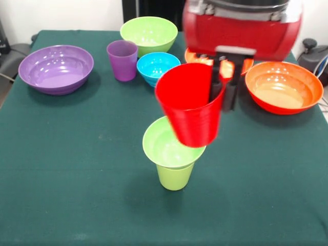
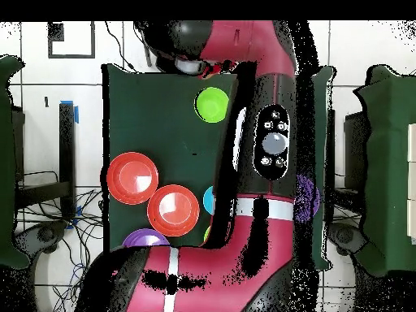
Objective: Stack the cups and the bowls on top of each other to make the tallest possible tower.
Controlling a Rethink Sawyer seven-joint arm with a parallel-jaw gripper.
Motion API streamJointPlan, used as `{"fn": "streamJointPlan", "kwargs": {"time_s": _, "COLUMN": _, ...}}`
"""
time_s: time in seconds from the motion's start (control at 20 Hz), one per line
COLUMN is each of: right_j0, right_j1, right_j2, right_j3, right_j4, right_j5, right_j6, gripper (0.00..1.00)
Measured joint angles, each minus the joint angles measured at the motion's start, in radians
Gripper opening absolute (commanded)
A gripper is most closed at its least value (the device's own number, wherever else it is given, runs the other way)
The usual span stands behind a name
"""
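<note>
- The gripper [image 1: 225,84] pinches the red cup [image 1: 190,105] by its rim: one dark finger reaches down inside the cup and the other runs down the outer wall, on the side toward the orange bowl [image 1: 283,86].
- The red cup hangs in the air, mouth up and tilted, its base swung toward the small lime-green bowl [image 1: 166,143] and overlapping that bowl's rim in the front view.
- The small lime-green bowl sits mouth up on the lime-green cup [image 1: 175,177]; this pair is the start of the tower and the landmark for everything else.
- The relation that matters: the bowl's centre lies below the red cup and a little off to the side away from the orange bowl, so the cup's base is not yet centred over the bowl.
- The red cup's long axis leans off vertical. My judgement is that it must be brought upright and shifted over the bowl's middle before lowering, or it may land on the rim and tip the pair.
- Beyond the tower stand the small blue bowl [image 1: 158,66], the purple cup [image 1: 122,60], a medium lime-green bowl [image 1: 148,33] and a wide purple bowl [image 1: 56,68], all untouched on the table [image 1: 77,169].
- In the overhead view the arm [image 2: 272,162] covers the held cup; the small lime-green bowl shows beside it.
</note>
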Motion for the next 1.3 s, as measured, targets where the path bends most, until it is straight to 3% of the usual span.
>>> {"fn": "streamJointPlan", "kwargs": {"time_s": 0.55, "right_j0": -0.01, "right_j1": 0.065, "right_j2": 0.001, "right_j3": -0.091, "right_j4": -0.01, "right_j5": 0.001, "right_j6": -0.054, "gripper": 0.0}}
{"fn": "streamJointPlan", "kwargs": {"time_s": 1.3, "right_j0": 0.003, "right_j1": 0.051, "right_j2": -0.006, "right_j3": -0.054, "right_j4": -0.013, "right_j5": 0.0, "right_j6": -0.054, "gripper": 0.0}}
